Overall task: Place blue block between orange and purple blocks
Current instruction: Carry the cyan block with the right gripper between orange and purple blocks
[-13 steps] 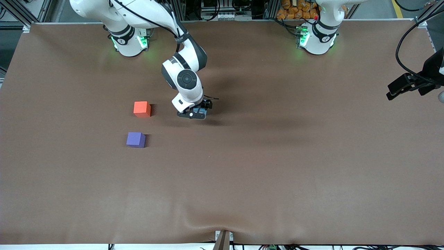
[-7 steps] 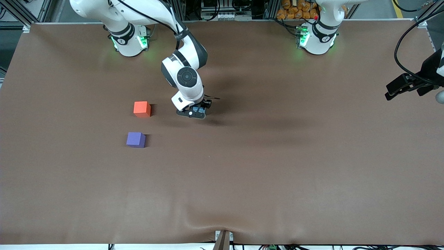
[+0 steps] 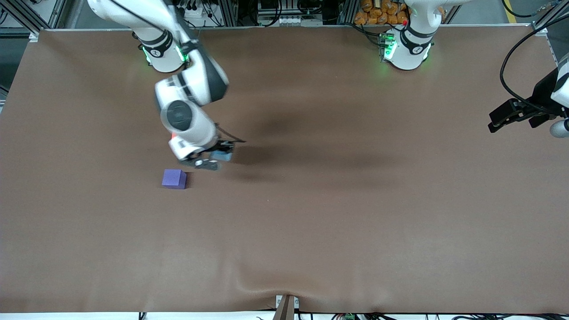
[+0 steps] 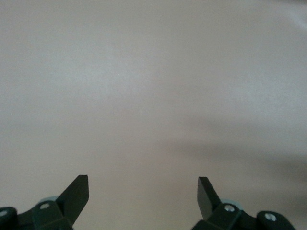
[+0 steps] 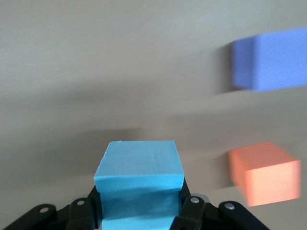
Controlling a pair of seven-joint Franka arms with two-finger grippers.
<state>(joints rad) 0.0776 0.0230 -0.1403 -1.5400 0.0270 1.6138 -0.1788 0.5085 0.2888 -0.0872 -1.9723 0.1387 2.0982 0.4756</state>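
My right gripper (image 3: 212,160) is shut on the sky-blue block (image 3: 221,155) and holds it well above the table, beside the purple block (image 3: 174,178). The right wrist hides the orange block in the front view. The right wrist view shows the blue block (image 5: 139,175) between the gripper's (image 5: 141,207) fingers, with the purple block (image 5: 268,60) and the orange block (image 5: 266,175) on the table ahead, a gap between them. My left gripper (image 3: 511,116) waits open and empty in the air at the left arm's end of the table; it is also in the left wrist view (image 4: 143,184).
The brown table cover (image 3: 338,213) is bare apart from the blocks. A wrinkle in the cover lies by the edge nearest the front camera (image 3: 266,275). The left wrist view shows only bare cover (image 4: 153,96).
My right arm has swung with the blue block toward the right arm's end of the table and a bit lower in the view, now covering the orange block. The left gripper drifted slightly.
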